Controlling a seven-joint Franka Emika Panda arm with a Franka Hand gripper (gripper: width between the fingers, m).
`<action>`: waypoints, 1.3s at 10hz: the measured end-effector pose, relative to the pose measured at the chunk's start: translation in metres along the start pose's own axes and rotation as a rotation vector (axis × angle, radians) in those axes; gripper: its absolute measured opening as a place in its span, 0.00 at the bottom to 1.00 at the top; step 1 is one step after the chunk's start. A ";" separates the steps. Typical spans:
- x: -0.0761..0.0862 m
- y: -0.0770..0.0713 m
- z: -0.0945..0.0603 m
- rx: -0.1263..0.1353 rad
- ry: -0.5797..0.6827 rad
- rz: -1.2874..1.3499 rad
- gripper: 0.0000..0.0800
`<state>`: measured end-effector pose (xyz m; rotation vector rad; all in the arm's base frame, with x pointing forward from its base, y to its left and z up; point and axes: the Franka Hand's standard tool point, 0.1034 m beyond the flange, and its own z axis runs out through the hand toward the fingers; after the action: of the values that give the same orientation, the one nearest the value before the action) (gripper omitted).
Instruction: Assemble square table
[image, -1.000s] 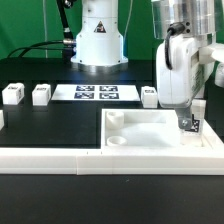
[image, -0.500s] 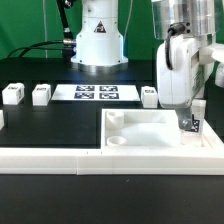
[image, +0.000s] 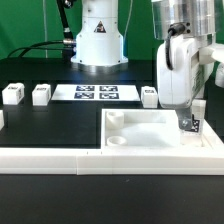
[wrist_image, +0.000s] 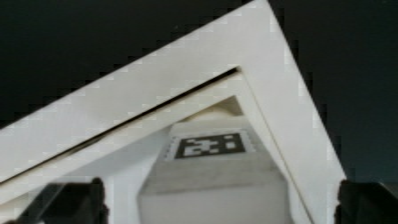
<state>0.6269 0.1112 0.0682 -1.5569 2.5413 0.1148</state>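
The white square slab lies at the front on the exterior view's right, recessed face up, with corner holes showing. A short white leg with a tag stands in its near right corner. My gripper is down over this leg. In the wrist view the leg stands in the slab's rimmed corner, tag facing the camera. My gripper straddles it, and both dark fingers stand apart from its sides. Three more tagged legs lie on the black table.
The marker board lies flat at the back middle, in front of the robot base. A long white border bar runs along the front and meets the slab's near edge.
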 end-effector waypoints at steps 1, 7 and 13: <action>0.000 0.000 0.000 0.000 0.000 0.000 0.81; -0.004 0.010 -0.030 0.017 -0.031 -0.448 0.81; -0.012 0.034 -0.042 0.016 -0.023 -0.966 0.81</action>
<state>0.5983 0.1309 0.1112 -2.5233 1.5059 -0.0109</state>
